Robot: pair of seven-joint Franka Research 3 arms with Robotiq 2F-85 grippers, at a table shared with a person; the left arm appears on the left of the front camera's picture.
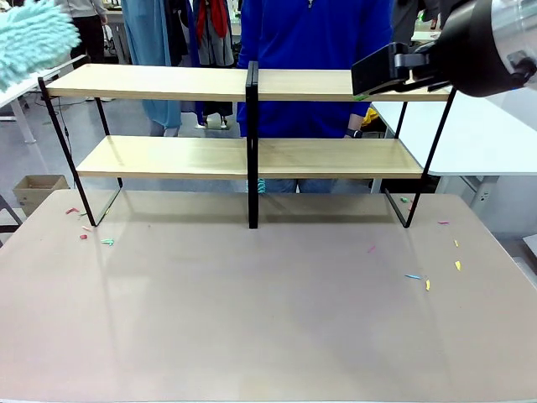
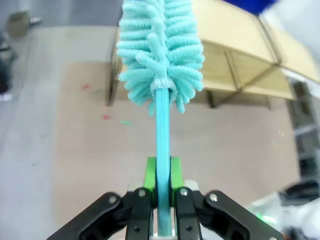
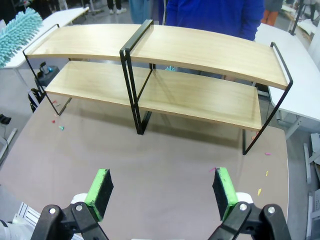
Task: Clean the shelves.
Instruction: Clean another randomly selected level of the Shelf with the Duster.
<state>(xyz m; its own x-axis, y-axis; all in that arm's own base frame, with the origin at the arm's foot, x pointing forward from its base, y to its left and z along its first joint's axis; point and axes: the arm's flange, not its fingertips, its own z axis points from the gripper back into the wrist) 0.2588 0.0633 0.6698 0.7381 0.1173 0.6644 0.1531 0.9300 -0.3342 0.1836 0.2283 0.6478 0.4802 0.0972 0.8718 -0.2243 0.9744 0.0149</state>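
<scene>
The shelves (image 1: 168, 82) are a two-tier rack of light-wood boards on a thin black frame, standing at the far side of the table; they also appear from above (image 3: 200, 52) and at the upper right (image 2: 235, 45). My left gripper (image 2: 162, 172) is shut on the thin handle of a fluffy teal duster (image 2: 160, 45). The duster head (image 1: 29, 38) hovers above the rack's left end, also seen at the far left (image 3: 17, 35). My right gripper (image 3: 162, 189) is open and empty, held high at the rack's top right end (image 1: 394, 71).
Small coloured scraps lie on the grey-beige tabletop (image 1: 268, 319) near the rack's left foot (image 1: 84, 231) and at the right (image 1: 424, 279). A person in blue (image 1: 315, 50) stands behind the rack. A cardboard box (image 1: 33, 189) sits on the floor at left.
</scene>
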